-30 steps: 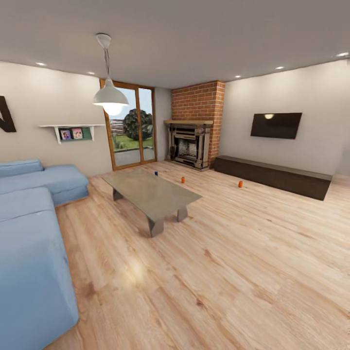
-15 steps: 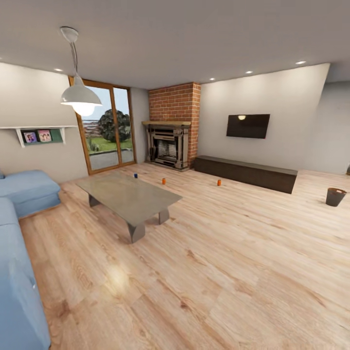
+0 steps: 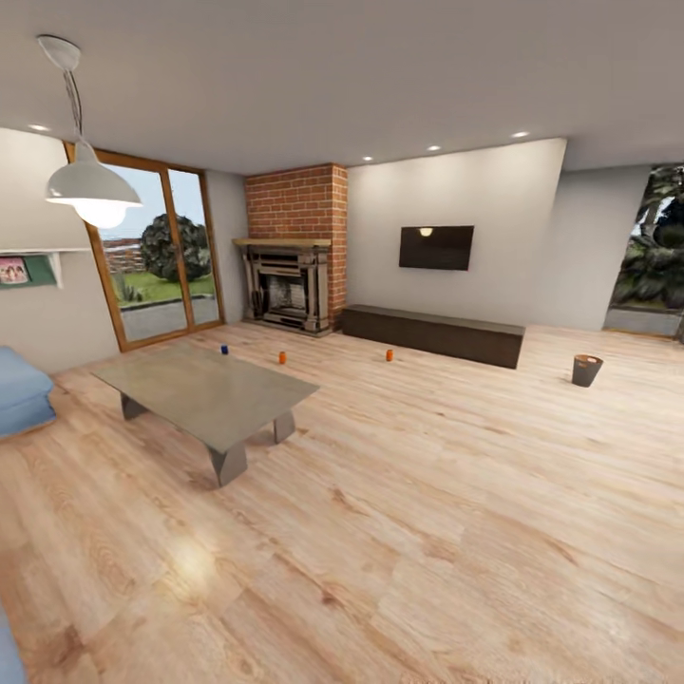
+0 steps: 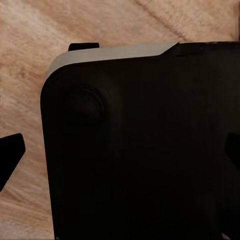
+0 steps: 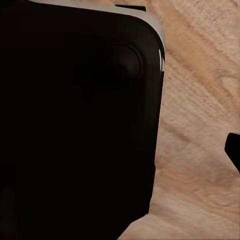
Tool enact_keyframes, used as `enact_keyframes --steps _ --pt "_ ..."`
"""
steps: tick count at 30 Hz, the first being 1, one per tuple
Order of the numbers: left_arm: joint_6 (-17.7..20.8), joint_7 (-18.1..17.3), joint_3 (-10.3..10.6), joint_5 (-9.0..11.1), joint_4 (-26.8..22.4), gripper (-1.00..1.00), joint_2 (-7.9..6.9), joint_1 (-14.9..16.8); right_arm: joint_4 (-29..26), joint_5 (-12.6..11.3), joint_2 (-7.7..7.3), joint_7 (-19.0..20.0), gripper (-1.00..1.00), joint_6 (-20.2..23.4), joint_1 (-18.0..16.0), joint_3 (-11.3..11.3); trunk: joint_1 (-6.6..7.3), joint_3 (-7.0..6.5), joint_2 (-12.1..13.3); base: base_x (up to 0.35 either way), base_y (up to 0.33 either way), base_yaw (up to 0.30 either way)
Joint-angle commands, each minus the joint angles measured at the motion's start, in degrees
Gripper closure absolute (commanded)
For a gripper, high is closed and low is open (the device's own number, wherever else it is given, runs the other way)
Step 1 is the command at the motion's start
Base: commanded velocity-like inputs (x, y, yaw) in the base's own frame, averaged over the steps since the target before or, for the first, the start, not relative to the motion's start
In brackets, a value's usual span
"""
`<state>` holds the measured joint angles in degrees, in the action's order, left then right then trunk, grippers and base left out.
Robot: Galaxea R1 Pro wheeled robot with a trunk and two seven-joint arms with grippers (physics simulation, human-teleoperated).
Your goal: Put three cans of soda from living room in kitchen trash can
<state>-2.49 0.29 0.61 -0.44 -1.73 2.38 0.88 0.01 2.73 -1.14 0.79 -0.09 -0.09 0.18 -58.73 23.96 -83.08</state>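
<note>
Cans are seen on the plank floor [image 3: 456,494]: blue can [image 3: 224,350], orange can [image 3: 282,358], second orange can [image 3: 389,355]; claw states cannot be told.

— What stands along the far wall?

— A red-brick chimney [image 3: 296,204] over a dark fireplace [image 3: 285,296], a black wall TV [image 3: 436,247], and a long low dark cabinet [image 3: 432,334] beneath it.

— And nearer?

— A grey coffee table [image 3: 204,391] on the light wood plank floor [image 3: 427,532] (a white pendant lamp [image 3: 90,183] hangs above), wood-framed glass doors [image 3: 157,252] behind it, a blue sofa [image 3: 21,389] beside.
</note>
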Motion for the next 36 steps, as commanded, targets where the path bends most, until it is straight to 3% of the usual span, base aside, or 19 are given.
enact_keyframes --steps 1,36 --pt "-0.1 0.0 0.0 0.0 0.0 -1.0 0.0 0.0 0.0 0.0 0.0 0.0 -1.0 0.0 0.0 0.0 0.0 -0.02 0.0 0.0 0.0 -0.285" --pt "-0.4 0.0 0.0 0.0 0.0 -1.0 -0.01 0.0 0.0 0.0 0.0 0.0 -1.0 0.0 0.0 -0.1 0.0 -0.78 0.0 0.0 0.0 -0.285"
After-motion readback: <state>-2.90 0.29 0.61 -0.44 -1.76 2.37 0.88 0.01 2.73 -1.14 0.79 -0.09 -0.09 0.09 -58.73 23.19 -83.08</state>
